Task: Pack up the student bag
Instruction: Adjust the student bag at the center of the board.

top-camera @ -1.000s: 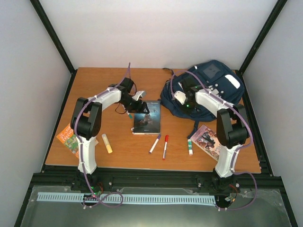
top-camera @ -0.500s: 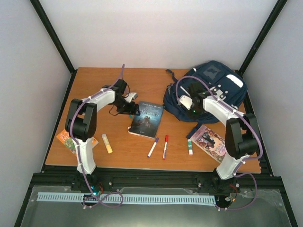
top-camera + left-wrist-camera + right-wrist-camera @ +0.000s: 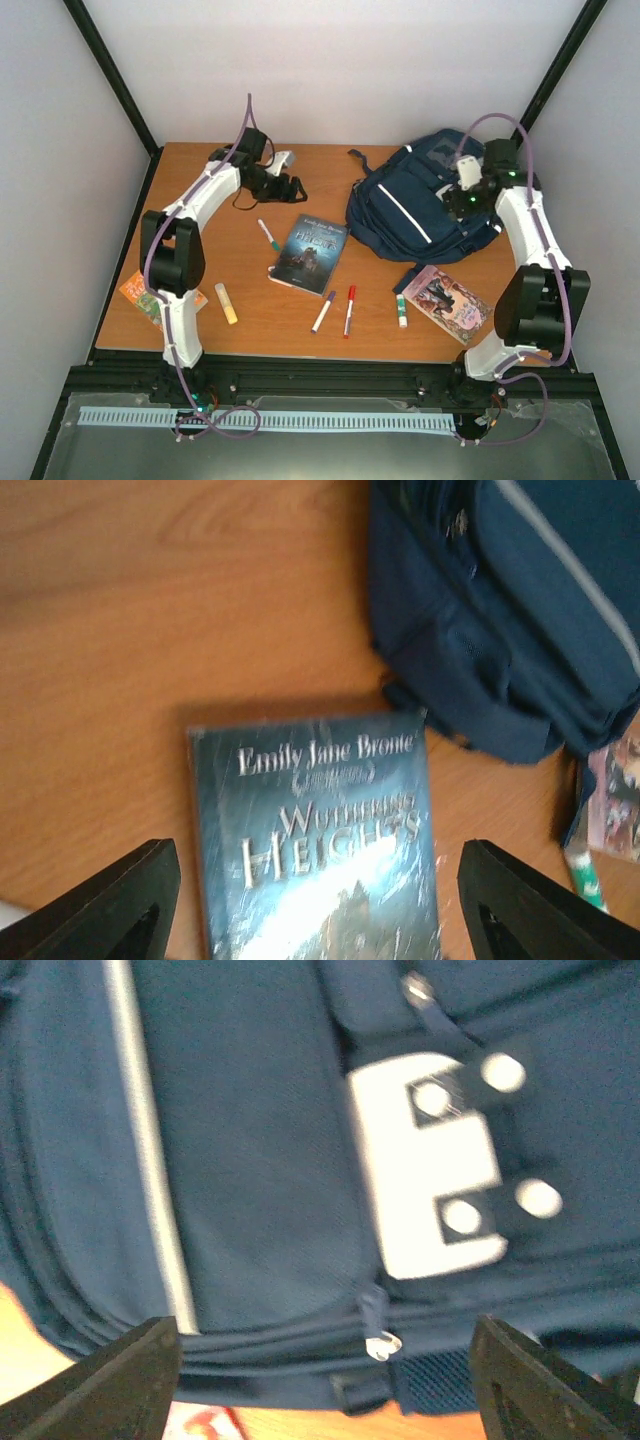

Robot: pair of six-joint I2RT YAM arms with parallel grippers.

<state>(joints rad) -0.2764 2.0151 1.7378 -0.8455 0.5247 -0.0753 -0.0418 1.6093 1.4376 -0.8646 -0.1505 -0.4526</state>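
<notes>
Looking down from above, you see the large navy blue fabric backpack (image 3: 410,205) lying in the upper right of the table (image 3: 320,165), one thin white stripe facing up. Your right gripper (image 3: 320,1328) hangs over the backpack's white buckle patch (image 3: 425,1170), jaws spread wide and holding nothing. Your left gripper (image 3: 317,855) is in the upper left of the frame, equally wide open and empty. Its wrist view shows the dark paperback book titled Wuthering Heights (image 3: 320,840) near the backpack.
</notes>
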